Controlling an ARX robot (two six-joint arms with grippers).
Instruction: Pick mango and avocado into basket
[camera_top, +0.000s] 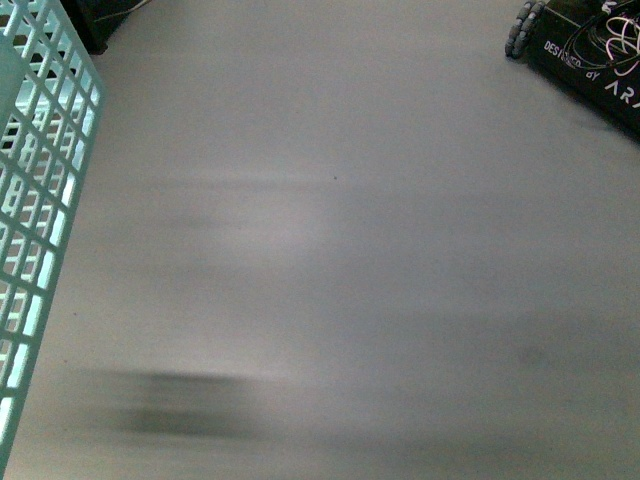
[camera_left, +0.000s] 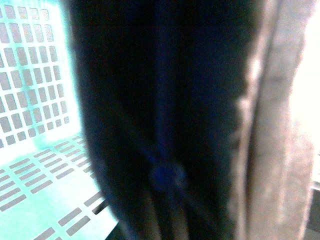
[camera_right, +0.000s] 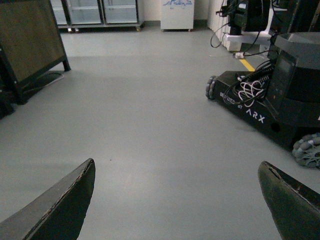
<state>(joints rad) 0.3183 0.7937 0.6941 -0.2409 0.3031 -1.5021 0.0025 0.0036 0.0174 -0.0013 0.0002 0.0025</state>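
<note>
Mango and avocado aren't visible in any of the 3 views, so I can't say where either fruit is right now. They might be in the basket (camera_top: 40, 200), but I can't confirm it.

The front view only catches the basket's slotted teal wall at the left edge. The rest is bare grey floor (camera_top: 350, 250), plus the base of another robot (camera_top: 590, 50) in the far right corner.

The left wrist view is really blurry. You get a bit of the basket's inner wall and floor, with no fruit on that bit, and then a big dark smear across the middle. My guess is the arm is right at the basket for a drop, but I can't tell whether the left gripper is open or holding anything.

The right gripper (camera_right: 176, 170) is easy: its 2 fingers (camera_right: 70, 200) are spread wide with nothing between them, and it's pointing across open floor. It looks parked out of the way, or ready for a pick.
</note>
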